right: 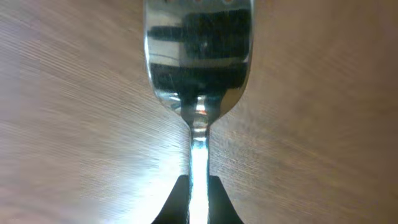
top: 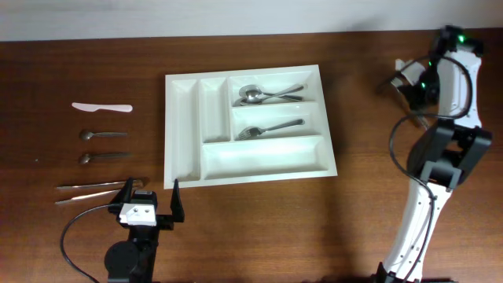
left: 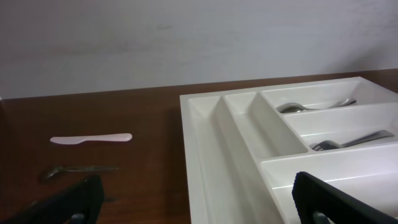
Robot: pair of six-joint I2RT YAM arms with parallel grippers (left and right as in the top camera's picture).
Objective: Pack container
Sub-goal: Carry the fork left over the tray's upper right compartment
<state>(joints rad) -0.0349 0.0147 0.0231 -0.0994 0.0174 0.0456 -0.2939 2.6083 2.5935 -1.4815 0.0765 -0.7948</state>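
The container [top: 263, 157], a large white tray with five compartments, lies mid-table; the left wrist view shows its far left corner [left: 249, 130]. Two spoons [top: 255, 94] lie in its top crosswise compartment and a fork [top: 267, 128] in the middle one. My right gripper [top: 403, 81] is at the far right of the table, well away from the tray. In the right wrist view the gripper [right: 198, 180] is shut on the neck of a shiny metal utensil [right: 199, 56], just over the wood. My left gripper [top: 149, 206] stands open and empty by the tray's front left corner.
Left of the tray lie a white plastic knife [top: 102, 107], two small dark spoons [top: 98, 135] [top: 98, 158] and two long metal pieces [top: 90, 189]. The knife [left: 90, 139] and one spoon [left: 74, 170] also show in the left wrist view.
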